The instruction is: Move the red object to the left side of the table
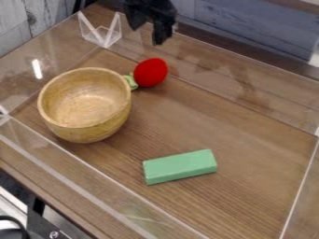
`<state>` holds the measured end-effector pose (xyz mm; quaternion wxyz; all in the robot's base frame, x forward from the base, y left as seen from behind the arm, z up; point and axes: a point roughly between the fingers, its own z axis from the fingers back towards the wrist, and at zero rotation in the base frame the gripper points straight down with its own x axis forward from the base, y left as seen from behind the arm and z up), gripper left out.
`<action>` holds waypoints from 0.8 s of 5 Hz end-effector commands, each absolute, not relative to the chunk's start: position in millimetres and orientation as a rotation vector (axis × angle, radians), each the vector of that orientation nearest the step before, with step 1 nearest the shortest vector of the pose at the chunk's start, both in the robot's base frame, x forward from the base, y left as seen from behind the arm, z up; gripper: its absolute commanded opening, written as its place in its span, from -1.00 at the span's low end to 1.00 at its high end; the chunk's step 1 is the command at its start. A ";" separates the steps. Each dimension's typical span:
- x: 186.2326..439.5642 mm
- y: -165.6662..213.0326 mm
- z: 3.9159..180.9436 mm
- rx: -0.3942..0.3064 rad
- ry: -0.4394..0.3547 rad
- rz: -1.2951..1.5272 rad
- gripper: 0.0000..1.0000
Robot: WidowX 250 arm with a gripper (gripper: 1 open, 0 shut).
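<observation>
Two dark fingers [151, 21] hang spread apart at the top of my view, holding nothing, clear above the red toy fruit [151, 71]. That fruit sits on the worktop [249, 121], touching or almost touching the right rim of the wooden bowl [85, 104]. My worry: it is round, so an off-centre pinch could squirt it away, and the close bowl rim may block one finger. The green block [180, 166] lies well apart.

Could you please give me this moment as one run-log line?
tool: open, empty, raised behind red object | red object: on table, beside wooden bowl | green block: untouched
</observation>
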<state>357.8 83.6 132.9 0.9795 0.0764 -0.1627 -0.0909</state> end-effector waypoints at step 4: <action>362.6 -3.4 117.8 0.093 -0.332 -0.082 1.00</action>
